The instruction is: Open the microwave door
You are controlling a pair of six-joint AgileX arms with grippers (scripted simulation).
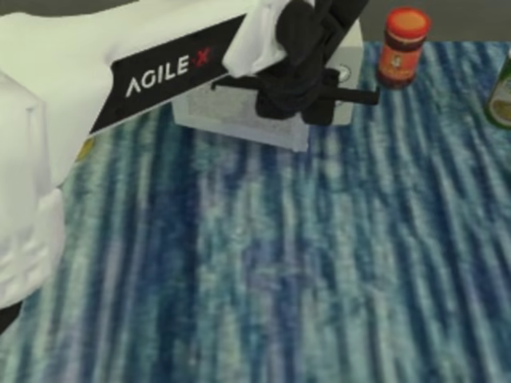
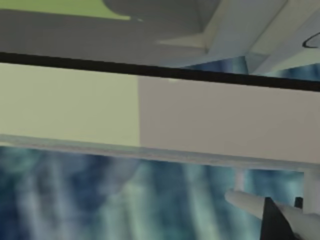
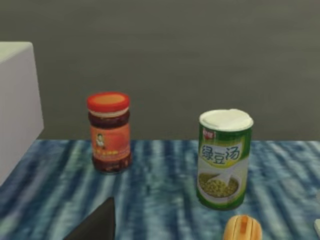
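1. One microwave door (image 1: pixel 239 120) faces the near side of the surface (image 1: pixel 263 271), at the far edge and a little left of centre; its long axis runs left to right, and it looks slightly ajar from the microwave (image 1: pixel 345 44).
2. The left end effector (image 1: pixel 299 88) sits directly over the door's right end, so the left arm is nearer; whether its fingers are spread or clamped cannot be told.
3. The left wrist view alone shows the door's (image 2: pixel 225 120) edge close up.
4. The right wrist view alone shows a red-lidded sauce jar (image 3: pixel 109 132) and a green can (image 3: pixel 223 160); a finger of the right end effector itself is visible.
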